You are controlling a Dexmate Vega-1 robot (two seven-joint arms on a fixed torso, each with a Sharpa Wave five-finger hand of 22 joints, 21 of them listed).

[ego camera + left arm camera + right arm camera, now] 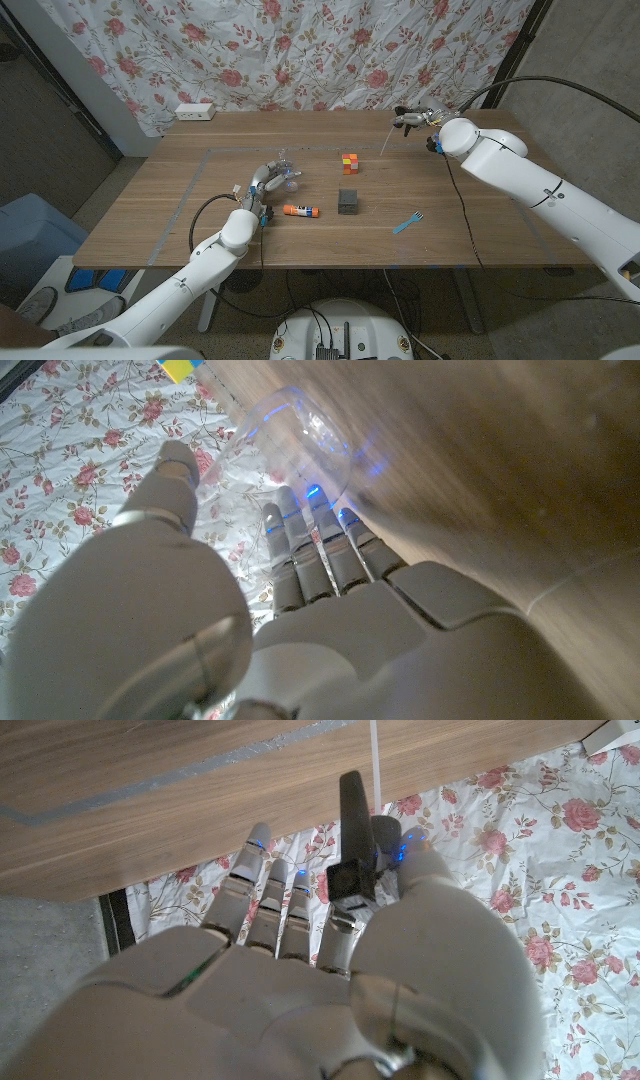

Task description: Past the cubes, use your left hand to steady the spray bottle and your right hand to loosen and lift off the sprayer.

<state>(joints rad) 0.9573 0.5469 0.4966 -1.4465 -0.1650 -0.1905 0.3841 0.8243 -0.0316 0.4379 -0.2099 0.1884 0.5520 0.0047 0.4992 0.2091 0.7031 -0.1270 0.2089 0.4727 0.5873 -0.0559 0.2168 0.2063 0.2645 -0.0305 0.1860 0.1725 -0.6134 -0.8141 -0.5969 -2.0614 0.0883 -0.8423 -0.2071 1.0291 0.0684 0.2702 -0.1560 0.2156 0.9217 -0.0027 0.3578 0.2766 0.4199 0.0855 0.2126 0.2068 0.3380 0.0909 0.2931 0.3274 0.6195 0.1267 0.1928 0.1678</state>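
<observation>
We see a wooden table with a taped rectangle, backed by a rose-print curtain (a white power strip lies by it). Left of the coloured cube, our left hand is part open around the clear plastic bottle. Right of the cube and raised, our right hand pinches the dark sprayer, its thin tube hanging. Nearer than the cube sit a grey cube, an orange glue stick and a blue fork.
</observation>
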